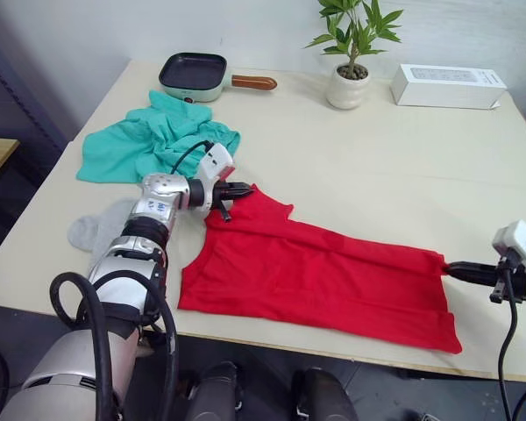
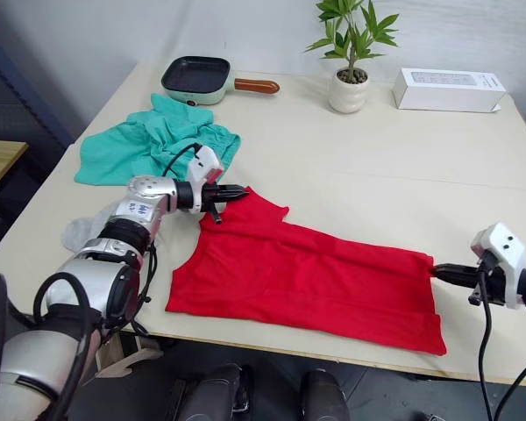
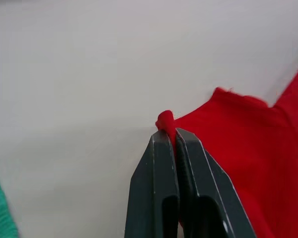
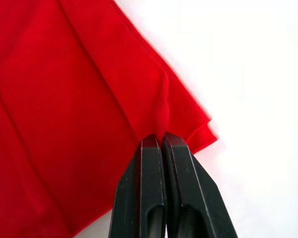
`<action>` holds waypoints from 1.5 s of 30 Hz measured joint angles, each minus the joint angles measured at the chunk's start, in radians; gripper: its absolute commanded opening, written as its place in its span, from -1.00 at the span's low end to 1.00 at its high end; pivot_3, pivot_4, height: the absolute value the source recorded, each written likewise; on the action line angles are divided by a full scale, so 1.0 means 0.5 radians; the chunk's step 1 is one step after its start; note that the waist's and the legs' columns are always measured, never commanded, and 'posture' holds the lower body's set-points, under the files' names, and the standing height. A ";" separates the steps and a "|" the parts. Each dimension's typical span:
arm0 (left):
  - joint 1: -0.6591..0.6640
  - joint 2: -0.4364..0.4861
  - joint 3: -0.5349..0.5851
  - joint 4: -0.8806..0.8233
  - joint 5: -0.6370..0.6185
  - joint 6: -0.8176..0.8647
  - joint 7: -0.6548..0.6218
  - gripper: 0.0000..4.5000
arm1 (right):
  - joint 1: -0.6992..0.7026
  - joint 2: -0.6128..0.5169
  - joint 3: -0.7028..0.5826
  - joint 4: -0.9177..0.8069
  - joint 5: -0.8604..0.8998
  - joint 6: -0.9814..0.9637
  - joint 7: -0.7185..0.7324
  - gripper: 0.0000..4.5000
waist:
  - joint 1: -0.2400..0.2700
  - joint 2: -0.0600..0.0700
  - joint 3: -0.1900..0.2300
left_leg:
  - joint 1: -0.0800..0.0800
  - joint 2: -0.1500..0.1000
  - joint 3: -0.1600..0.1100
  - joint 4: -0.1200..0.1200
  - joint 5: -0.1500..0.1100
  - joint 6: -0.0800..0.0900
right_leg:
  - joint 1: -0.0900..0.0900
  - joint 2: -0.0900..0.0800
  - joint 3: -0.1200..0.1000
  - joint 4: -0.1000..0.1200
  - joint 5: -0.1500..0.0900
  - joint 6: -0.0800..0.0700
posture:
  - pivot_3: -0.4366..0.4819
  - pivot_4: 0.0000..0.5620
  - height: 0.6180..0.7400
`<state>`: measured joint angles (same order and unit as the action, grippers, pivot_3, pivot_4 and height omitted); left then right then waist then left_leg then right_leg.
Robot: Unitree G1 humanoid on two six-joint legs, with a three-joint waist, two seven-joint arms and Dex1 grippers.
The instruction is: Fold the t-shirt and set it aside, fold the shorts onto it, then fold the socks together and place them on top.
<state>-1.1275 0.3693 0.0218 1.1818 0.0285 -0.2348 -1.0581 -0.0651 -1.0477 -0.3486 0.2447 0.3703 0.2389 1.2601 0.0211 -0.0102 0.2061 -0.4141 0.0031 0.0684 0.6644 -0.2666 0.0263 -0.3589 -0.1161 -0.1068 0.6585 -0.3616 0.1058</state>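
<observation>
A: Where is the t-shirt (image 1: pixel 324 276) lying?

B: Flat along the front edge of the tabletop (image 1: pixel 377 175), stretched sideways, with one end near the front right corner and the other reaching toward the middle of the left half.

A: And the claws?

B: Each one has fabric. The left gripper (image 1: pixel 243 189) is pinched tight on a red corner at the shirt's far left end; the left wrist view shows a small nub of cloth squeezed between the closed fingers (image 3: pixel 161 163). The right gripper (image 2: pixel 440 273) is clamped on the shirt's right edge, and from its wrist a thin raised fold runs into the closed tips.

A: The other clothes?

B: The shorts (image 1: pixel 153 140) sit crumpled near the left edge, toward the back, just beyond the left gripper and apart from the shirt. The socks (image 1: pixel 96 230) lie at the left edge, partly hidden by the left arm.

A: Anything else up there?

B: A pale green pan (image 1: pixel 195 77) with a brown handle at the back edge, a potted plant (image 1: pixel 351 53) to its right, and a white box (image 1: pixel 447 86) near the back right corner.
</observation>
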 measured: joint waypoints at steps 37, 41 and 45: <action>0.865 0.500 -0.370 -0.750 -0.040 -2.043 -0.311 -1.00 | 0.397 0.272 -0.015 0.315 -0.516 -1.955 -0.531 -0.99 | -0.020 0.001 -0.001 | 0.016 0.001 0.001 -0.003 -0.001 0.002 | 0.014 -0.002 0.003 -0.010 0.000 0.000 | -0.05 -0.47 1.00; 0.865 0.557 -0.422 -0.704 0.093 -2.160 -0.173 -1.00 | 0.395 0.229 0.011 0.355 -0.562 -2.052 -0.562 -0.99 | -0.026 0.001 -0.001 | 0.016 0.002 0.001 -0.004 -0.001 0.002 | 0.014 -0.002 0.003 -0.010 0.000 0.000 | -0.05 -0.47 1.00; 0.866 0.580 -0.461 -0.688 0.160 -2.138 -0.051 -1.00 | 0.398 0.227 0.066 0.379 -0.563 -2.061 -0.569 -0.99 | -0.039 0.001 -0.001 | 0.016 0.002 0.001 -0.004 -0.001 0.002 | 0.015 -0.002 0.002 -0.009 0.000 0.000 | -0.05 -0.47 1.00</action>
<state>-0.6943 0.6592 -0.2087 0.8379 0.1086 -1.3037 -1.0838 0.1340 -0.9344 -0.3155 0.4344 0.0887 -0.7918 0.9754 0.0016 -0.0096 0.2058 -0.4060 0.0040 0.0690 0.6624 -0.2672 0.0272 -0.3516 -0.1173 -0.1055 0.6538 -0.3617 0.1058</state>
